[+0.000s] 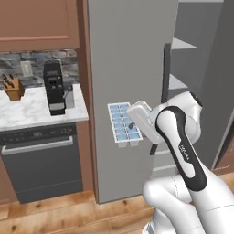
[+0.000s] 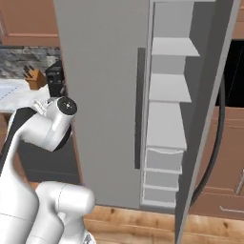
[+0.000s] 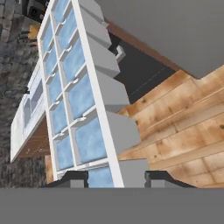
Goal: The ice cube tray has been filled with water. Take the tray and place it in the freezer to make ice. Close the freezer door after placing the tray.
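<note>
My gripper [image 1: 132,124] is shut on the ice cube tray [image 1: 121,123], a white tray with two rows of light-blue cells, and holds it in the air in front of the closed grey left door [image 1: 132,68]. In the hand view the tray [image 3: 78,87] runs up and away from the gripper [image 3: 116,179], its near end clamped between the two dark finger tips. The freezer [image 2: 167,124] stands open on the right, with white shelves above and drawers below. Its freezer door [image 2: 209,119], with a long curved black handle [image 2: 218,138], is swung out toward me.
Left of the appliance a marble counter [image 1: 27,114] carries a black coffee machine [image 1: 55,87] and an orange-brown knife block [image 1: 13,87], above a dark dishwasher [image 1: 41,160]. Brown cabinets [image 1: 36,23] hang above. My own white arm [image 1: 183,151] fills the lower right.
</note>
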### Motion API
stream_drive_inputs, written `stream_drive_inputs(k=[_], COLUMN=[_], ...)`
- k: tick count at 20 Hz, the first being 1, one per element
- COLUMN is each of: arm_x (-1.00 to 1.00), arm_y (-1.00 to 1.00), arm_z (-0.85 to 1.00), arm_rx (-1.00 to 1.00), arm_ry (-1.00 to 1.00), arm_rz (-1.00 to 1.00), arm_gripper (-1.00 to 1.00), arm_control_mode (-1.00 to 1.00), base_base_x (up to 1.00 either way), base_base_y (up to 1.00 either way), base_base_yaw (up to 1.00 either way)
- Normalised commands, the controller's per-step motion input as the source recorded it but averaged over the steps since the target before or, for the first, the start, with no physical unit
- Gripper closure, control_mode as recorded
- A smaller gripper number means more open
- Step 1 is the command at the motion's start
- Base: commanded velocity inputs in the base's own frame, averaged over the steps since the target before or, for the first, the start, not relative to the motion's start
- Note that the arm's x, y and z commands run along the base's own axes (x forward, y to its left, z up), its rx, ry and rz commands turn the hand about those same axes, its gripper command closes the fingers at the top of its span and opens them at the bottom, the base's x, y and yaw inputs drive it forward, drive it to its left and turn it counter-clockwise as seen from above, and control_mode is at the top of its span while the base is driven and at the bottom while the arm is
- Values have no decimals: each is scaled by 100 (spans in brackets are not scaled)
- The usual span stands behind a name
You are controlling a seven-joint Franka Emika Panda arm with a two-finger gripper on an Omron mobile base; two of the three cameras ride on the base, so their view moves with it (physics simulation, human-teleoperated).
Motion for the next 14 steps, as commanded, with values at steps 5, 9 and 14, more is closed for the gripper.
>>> stream_drive_inputs(k=[5,9,14], arm_x=[0,0,0], arm_y=[0,0,0], arm_z=[0,0,0], arm_rx=[0,0,0], arm_ry=[0,0,0], arm_rz=[0,0,0], arm_gripper=[100,100,100], arm_control_mode=[100,100,100], base_base_x=[-3,0,9], base_base_y=[-44,-31,-22], base_base_yaw=[-13,-20,-24])
